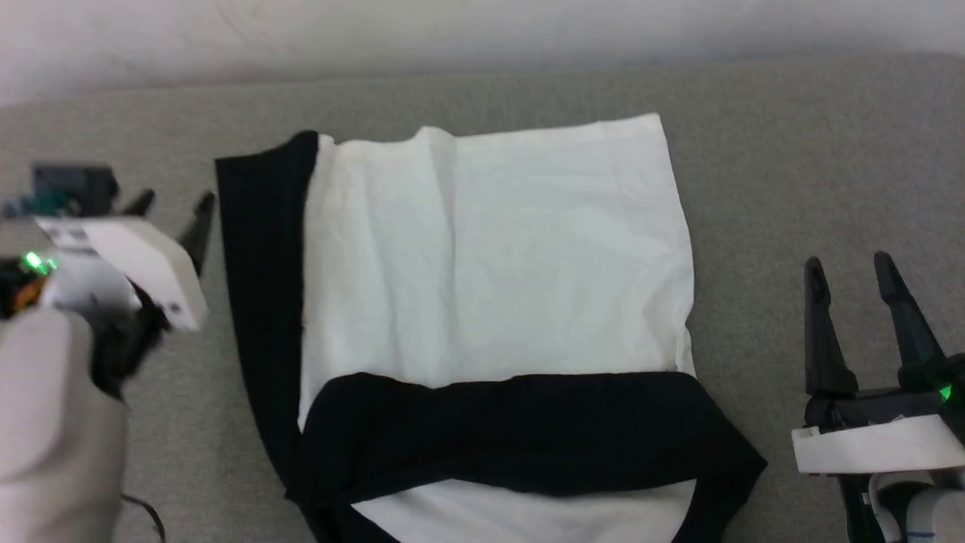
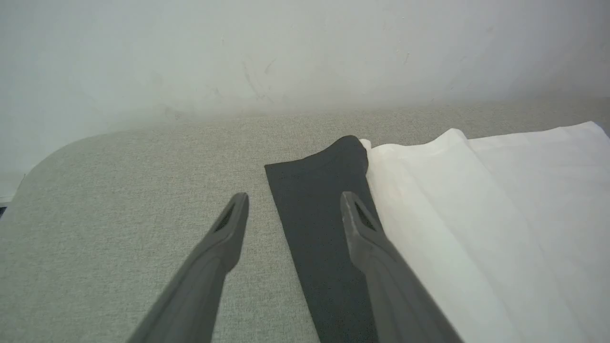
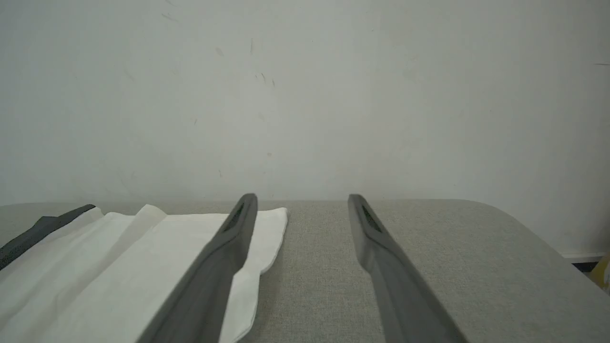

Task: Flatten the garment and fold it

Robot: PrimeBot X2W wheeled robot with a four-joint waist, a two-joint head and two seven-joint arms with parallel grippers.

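Note:
The garment (image 1: pixel 497 249) lies on the grey surface as a white panel, with one black sleeve (image 1: pixel 260 286) along its left edge and another black sleeve (image 1: pixel 528 430) folded across its near part. The chest print and the neckband are hidden. My left gripper (image 1: pixel 172 207) hovers open just left of the left sleeve; in the left wrist view its fingers (image 2: pixel 224 238) straddle the edge of that sleeve (image 2: pixel 319 224) from above. My right gripper (image 1: pixel 848 275) stands open to the right of the shirt, apart from it, and the white cloth (image 3: pixel 143 267) shows beside its left finger.
The grey fabric surface (image 1: pixel 799 173) runs wide on both sides of the shirt and ends at a pale wall (image 1: pixel 482 30) behind. Its rounded corners (image 3: pixel 524 224) show in both wrist views.

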